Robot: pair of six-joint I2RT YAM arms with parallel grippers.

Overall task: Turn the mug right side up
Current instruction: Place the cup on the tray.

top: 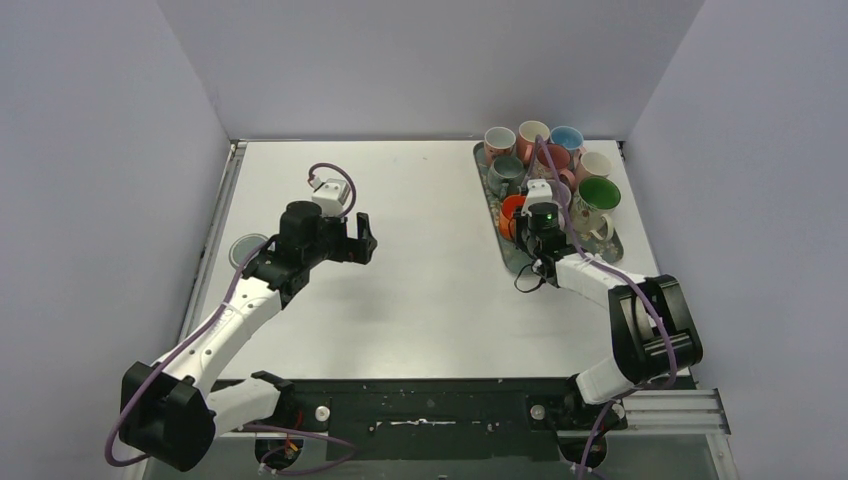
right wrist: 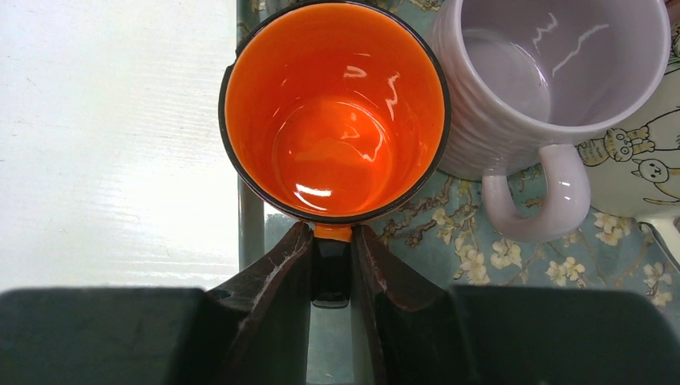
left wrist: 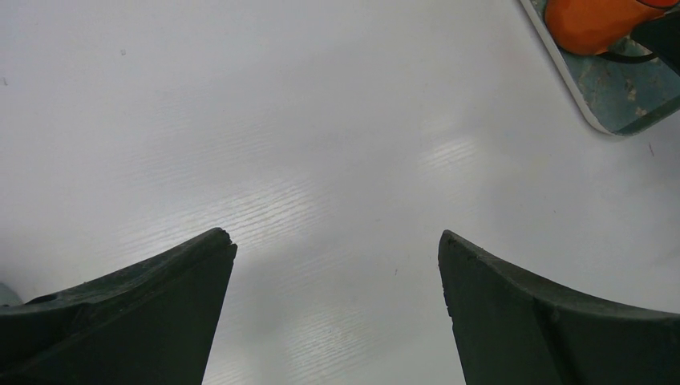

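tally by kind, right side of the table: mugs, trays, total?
Mugs: 10, all on the tray; a few overlap, so this may be off by one. That includes the orange mug, held by its handle in the right gripper.
Tray: 1
Total: 11

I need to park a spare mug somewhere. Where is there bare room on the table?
The widest bare patch of table lies between the left gripper and the tray. The tray is crowded: mugs stand packed together, and the right gripper grips the orange mug at its left edge.
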